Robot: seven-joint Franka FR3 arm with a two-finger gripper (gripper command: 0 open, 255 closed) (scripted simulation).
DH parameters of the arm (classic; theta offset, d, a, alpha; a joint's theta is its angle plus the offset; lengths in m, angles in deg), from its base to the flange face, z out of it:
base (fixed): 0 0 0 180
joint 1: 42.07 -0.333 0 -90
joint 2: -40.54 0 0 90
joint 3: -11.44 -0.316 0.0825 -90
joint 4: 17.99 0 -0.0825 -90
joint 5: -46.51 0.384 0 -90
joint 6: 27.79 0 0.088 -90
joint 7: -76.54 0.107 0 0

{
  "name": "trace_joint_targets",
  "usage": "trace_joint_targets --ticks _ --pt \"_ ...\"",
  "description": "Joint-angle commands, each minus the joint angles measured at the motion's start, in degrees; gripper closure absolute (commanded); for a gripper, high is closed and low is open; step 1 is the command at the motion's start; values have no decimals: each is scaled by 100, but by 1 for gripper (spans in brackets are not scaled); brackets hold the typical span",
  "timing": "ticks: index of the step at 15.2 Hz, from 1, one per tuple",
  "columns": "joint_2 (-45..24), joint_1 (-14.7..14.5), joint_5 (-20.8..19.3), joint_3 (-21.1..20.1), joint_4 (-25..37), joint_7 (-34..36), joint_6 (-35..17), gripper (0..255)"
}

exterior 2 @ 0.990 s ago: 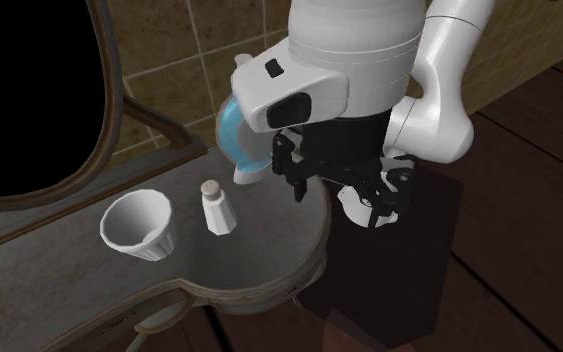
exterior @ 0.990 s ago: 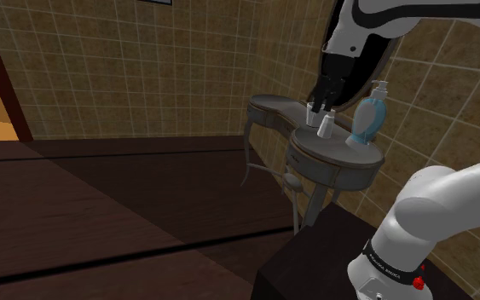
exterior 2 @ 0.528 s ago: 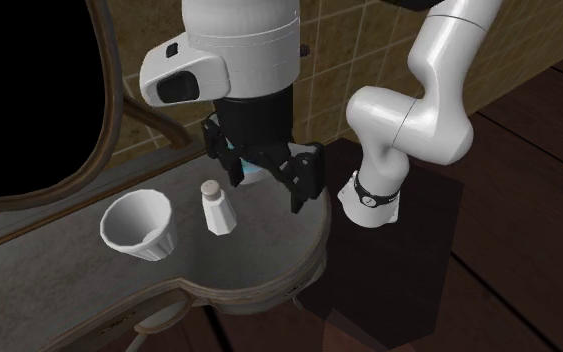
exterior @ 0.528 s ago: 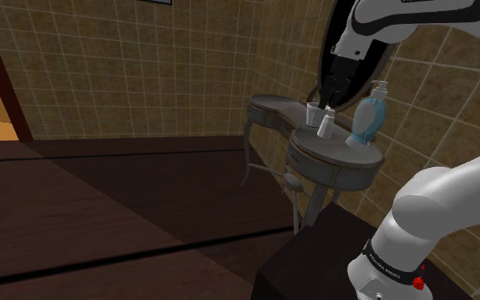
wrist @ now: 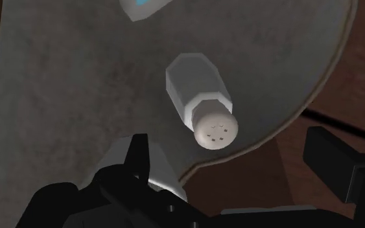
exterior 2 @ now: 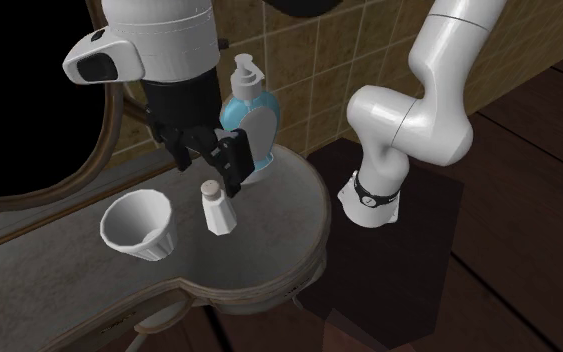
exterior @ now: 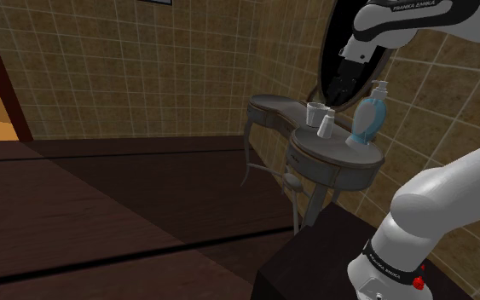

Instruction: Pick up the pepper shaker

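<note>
Jaws wide apart, empty | faceted white pepper shaker (wrist: 199, 91), rounded perforated cap (wrist: 216, 131) | mottled grey tabletop (wrist: 70, 84)

In the second exterior view the shaker (exterior 2: 217, 210) stands mid-frame with bare table (exterior 2: 281, 232) to its lower right, so that side's wide open. The cup (exterior 2: 141, 228) sits just left of it, not touching, slim gap. The soap bottle (exterior 2: 247, 115) stands behind it, toward the top; the mirror (exterior 2: 39, 100) walls off the upper left. The gripper (exterior 2: 209, 170) hangs above, fingers spread wider than the shaker.
</note>
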Motion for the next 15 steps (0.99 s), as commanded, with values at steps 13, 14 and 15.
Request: trace_joint_targets --ticks 13,14,15 --pt "0 31 -40 70 -483 -42 -494 255" --pt "1 31 -40 69 -481 -42 -489 255" --pt "2 32 -40 69 -482 -41 -490 255"
